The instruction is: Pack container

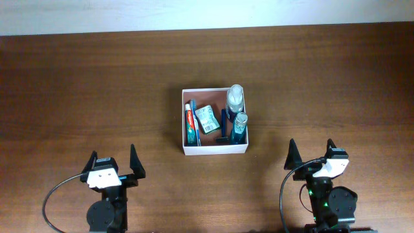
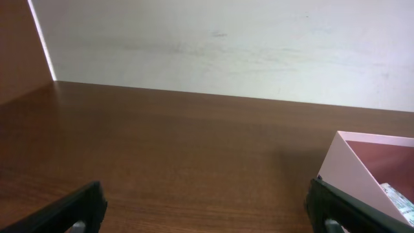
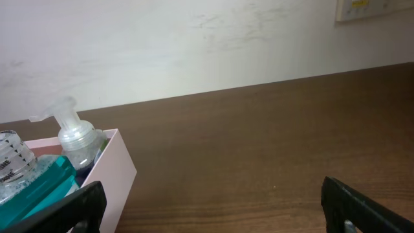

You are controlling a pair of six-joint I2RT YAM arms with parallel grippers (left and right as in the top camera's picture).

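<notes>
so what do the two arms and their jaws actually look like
Both are black, on round bases. The left gripper and right gripper each carry a white block and two pointed black jaws. A thin black cable curves out beside the left base, another beside the right, where small green lights glow.

A dark brown wood-grain desk (image 1: 97,84) runs back to a plain off-white wall (image 2: 226,45) marked with faint grey scuffs. A small pale plate (image 3: 365,8) is fixed to that wall, lit evenly.

Matt cardboard container (image 1: 214,149), wood-grain table (image 1: 97,90)
</notes>
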